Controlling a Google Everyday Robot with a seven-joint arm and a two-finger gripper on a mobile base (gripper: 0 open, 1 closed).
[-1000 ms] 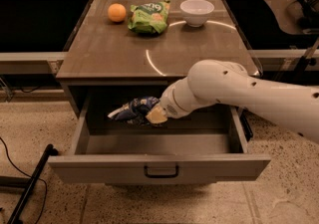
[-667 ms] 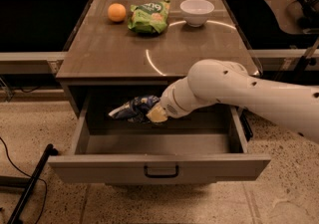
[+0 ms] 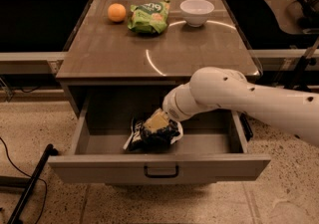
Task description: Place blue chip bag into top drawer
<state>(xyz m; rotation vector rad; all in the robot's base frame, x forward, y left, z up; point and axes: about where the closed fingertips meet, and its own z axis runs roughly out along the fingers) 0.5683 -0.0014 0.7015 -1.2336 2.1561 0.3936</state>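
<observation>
The top drawer (image 3: 99,167) stands pulled open, with its dark bar handle (image 3: 161,171) at the centre of the front. The blue chip bag (image 3: 149,137), crumpled with white and silvery patches, is inside the drawer, low at its floor near the middle. My gripper (image 3: 156,122) reaches down into the drawer from the right on the white arm (image 3: 234,96). It sits on top of the bag and is wide open. The bag hides the fingertips.
On the cabinet top lie an orange (image 3: 116,12), a green chip bag (image 3: 148,17) and a white bowl (image 3: 197,11) at the back. A dark stand leg (image 3: 30,188) lies on the floor at the left.
My gripper has opened and let go of the blue chip bag in the drawer.
</observation>
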